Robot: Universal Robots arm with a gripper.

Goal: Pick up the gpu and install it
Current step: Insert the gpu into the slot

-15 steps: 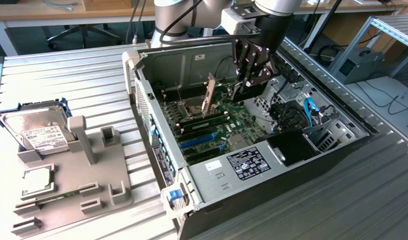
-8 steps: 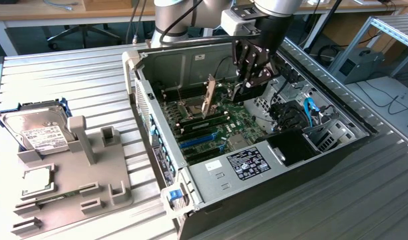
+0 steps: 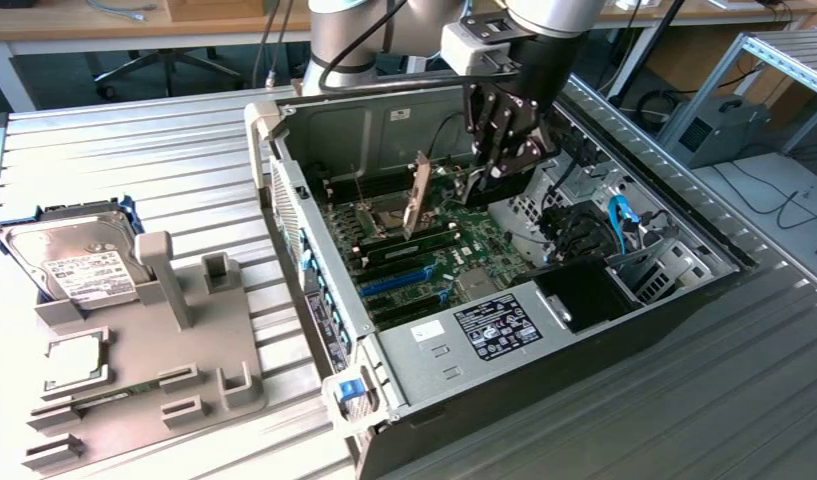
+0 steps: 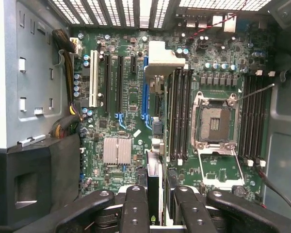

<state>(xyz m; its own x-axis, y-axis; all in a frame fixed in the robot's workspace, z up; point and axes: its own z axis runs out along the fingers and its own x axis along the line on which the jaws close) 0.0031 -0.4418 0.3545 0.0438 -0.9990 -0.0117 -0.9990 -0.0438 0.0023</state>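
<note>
GPU (image 3: 418,197): thin flat expansion card, on edge.
Clamped upright between the fingers (image 4: 136,208), extending from their tips over the motherboard.

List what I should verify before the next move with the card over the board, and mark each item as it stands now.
1. The gpu is in the gripper: ok, the card sits edge-on between the fingers.
2. The long blue slot is free: ok, nothing is plugged into it.
3. The card is in line with the slot: ok, roughly; its edge runs along the same line in the wrist view.
4. The card is seated: not ok, it hangs above the motherboard.
5. The cable bundle is clear of the slot: ok, it lies off to the side by the case wall.
6. The bracket meets the rear opening: cannot tell.
</note>
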